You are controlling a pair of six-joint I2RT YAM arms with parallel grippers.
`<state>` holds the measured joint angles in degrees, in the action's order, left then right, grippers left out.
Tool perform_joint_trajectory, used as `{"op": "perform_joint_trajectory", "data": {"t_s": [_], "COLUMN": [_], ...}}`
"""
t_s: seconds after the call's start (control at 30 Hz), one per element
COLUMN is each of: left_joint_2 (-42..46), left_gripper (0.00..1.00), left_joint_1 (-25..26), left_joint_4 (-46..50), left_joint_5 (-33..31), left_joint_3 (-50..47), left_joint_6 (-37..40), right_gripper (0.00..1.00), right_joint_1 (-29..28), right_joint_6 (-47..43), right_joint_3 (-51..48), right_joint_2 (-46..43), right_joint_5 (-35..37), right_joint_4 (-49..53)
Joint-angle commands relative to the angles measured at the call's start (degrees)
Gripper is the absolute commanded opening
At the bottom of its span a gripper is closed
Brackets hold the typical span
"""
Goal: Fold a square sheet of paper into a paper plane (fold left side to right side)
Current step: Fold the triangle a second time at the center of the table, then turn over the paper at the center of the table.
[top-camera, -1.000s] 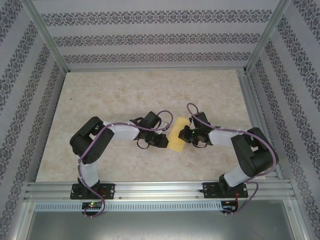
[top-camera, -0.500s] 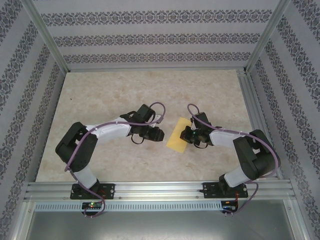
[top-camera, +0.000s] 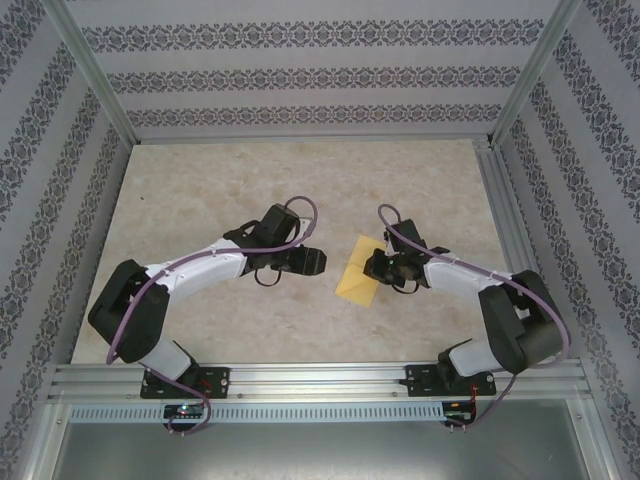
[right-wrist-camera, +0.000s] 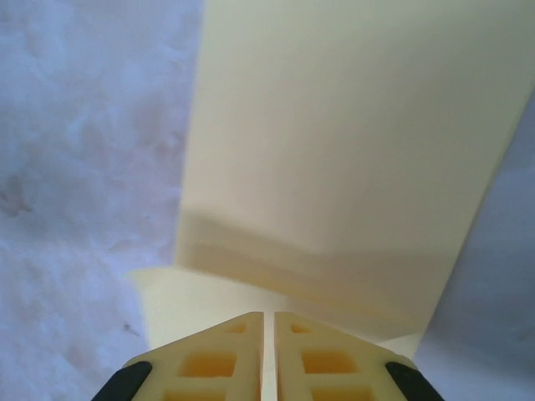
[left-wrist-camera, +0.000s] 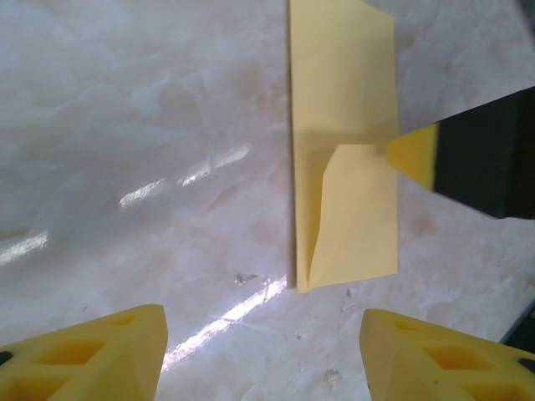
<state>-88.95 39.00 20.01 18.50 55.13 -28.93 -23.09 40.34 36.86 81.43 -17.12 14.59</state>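
Note:
The square sheet of paper (top-camera: 356,278), thin and yellow, lies flat on the table, folded into a narrow rectangle (left-wrist-camera: 341,100) with a loose flap (left-wrist-camera: 355,217) on its lower half. My left gripper (top-camera: 318,263) hovers just left of it, open, and its yellow fingers (left-wrist-camera: 92,351) are spread wide over bare table, apart from the paper. My right gripper (top-camera: 374,268) is at the paper's right edge, where its fingertip (left-wrist-camera: 415,154) hovers just above the flap. In the right wrist view its pads (right-wrist-camera: 209,359) stand together with a hairline slit, over the paper (right-wrist-camera: 351,142).
The marble-patterned table (top-camera: 200,200) is walled by patterned panels, with aluminium posts at the corners and an aluminium rail (top-camera: 320,378) along the near edge where both arm bases are bolted.
My left gripper has let go of the paper's left side, opened wide and drawn back to the left. The right gripper has stayed at the paper's right edge, and the paper has turned slightly.

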Motion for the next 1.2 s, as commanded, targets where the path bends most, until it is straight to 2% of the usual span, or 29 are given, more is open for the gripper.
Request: {"op": "perform_joint_trajectory", "data": {"t_s": [0.0, 0.27, 0.47, 0.6, 0.9, 1.17], "left_joint_2": [2.0, 2.2, -2.8, -8.5, -23.4, -28.4], "left_gripper": [0.67, 0.69, 0.69, 0.66, 0.57, 0.53], "left_joint_1": [-0.7, -0.7, -0.7, -0.3, 2.7, 4.2], "left_joint_4": [-3.3, -4.9, -5.9, -6.6, -3.0, -0.4], "left_joint_5": [-2.4, -2.1, 2.4, 5.5, 12.3, 11.4], "left_joint_3": [-1.8, -3.3, -0.3, 4.0, 19.3, 24.1], "left_joint_6": [-2.2, -3.1, -2.6, -2.2, 1.2, 2.1], "right_gripper": [0.15, 0.23, 0.31, 0.35, 0.38, 0.39], "right_joint_1": [0.7, 2.5, 6.0, 8.2, 9.8, 10.8], "right_joint_6": [-2.7, -5.6, -7.2, -8.0, -8.9, -8.9], "right_joint_3": [3.9, 7.5, 5.0, 2.0, -2.9, -4.6], "right_joint_2": [-3.0, -7.5, -12.0, -14.3, -18.5, -21.6], "right_joint_5": [2.1, 5.3, 7.0, 5.9, 5.0, 4.4], "right_joint_4": [4.2, 11.4, 14.4, 14.3, 14.1, 14.9]}}
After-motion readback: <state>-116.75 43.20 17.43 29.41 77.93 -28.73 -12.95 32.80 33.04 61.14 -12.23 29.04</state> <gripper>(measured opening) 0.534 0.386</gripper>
